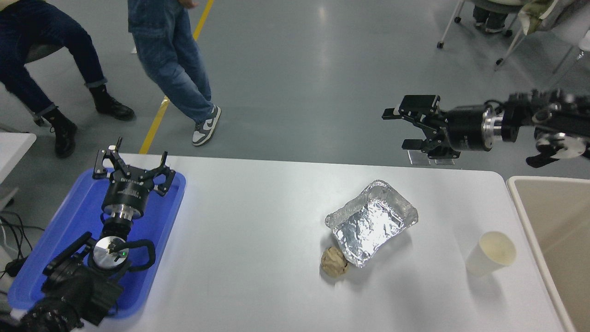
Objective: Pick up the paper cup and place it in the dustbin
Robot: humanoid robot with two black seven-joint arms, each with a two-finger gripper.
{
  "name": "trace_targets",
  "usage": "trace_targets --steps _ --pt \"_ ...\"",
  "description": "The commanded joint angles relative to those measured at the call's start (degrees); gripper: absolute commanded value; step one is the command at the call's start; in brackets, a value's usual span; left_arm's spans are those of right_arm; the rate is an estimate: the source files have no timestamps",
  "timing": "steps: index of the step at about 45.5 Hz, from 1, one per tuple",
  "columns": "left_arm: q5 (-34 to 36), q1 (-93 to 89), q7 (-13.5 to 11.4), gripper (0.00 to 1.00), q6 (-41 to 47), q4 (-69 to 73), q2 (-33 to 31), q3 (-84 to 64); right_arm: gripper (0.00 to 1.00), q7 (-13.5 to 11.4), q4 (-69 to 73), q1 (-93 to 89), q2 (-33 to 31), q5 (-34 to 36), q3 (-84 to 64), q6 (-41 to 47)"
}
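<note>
1. Paper cup (491, 253): cream-white, tapered. Stands upright near the desk's right edge, mouth up and round rim open, long axis vertical, narrow base on the desk. Nothing touches it.
2. Dustbin (551, 221): beige, pale rounded rim, just beyond the desk's right edge, partly cut off by the picture's side. The cup stands near its rim, apart from it.
3. Right gripper (396, 129): raised above the desk's far edge, lying level and pointing left, fingers spread and empty. Well apart from the cup.
4. Left gripper (132, 162): parked over the blue tray (170, 203) at the desk's far left corner, fingers spread, holding nothing.
5. Foil tray (371, 222): crinkled silver, right of the desk's centre, set at a slant.
6. Brown paper ball (334, 262): crumpled, touching the foil tray's near corner.
7. Desk (258, 230): white, smooth, rounded far right corner.
8. Room: glossy grey floor with a yellow line (173, 87); a standing person's jeans (170, 60) and a seated person's legs (41, 55) beyond the far edge; chair legs (504, 50) at the picture's top right.
</note>
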Motion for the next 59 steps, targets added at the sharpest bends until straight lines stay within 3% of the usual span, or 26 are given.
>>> trace_targets --steps 1,14,30,44,59 --pt "0.01 0.0 0.06 1.0 -0.05 0.0 0.0 -0.05 1.0 -0.01 11.72 17.23 1.36 -4.66 -20.14 0.92" --pt "0.01 0.0 0.06 1.0 -0.14 0.0 0.09 -0.05 1.0 -0.01 22.28 28.23 6.11 -7.73 -33.77 3.03" --pt "0.01 0.0 0.15 1.0 -0.14 0.0 0.09 -0.05 1.0 -0.01 24.3 36.49 12.0 -6.94 -39.67 15.5" --pt "0.01 0.0 0.23 1.0 -0.14 -0.09 0.0 -0.05 1.0 -0.19 24.39 41.41 14.11 1.49 -45.38 15.6" --pt "0.01 0.0 0.23 1.0 -0.14 -0.09 0.0 -0.05 1.0 -0.36 24.39 42.21 14.73 1.41 -45.47 15.6"
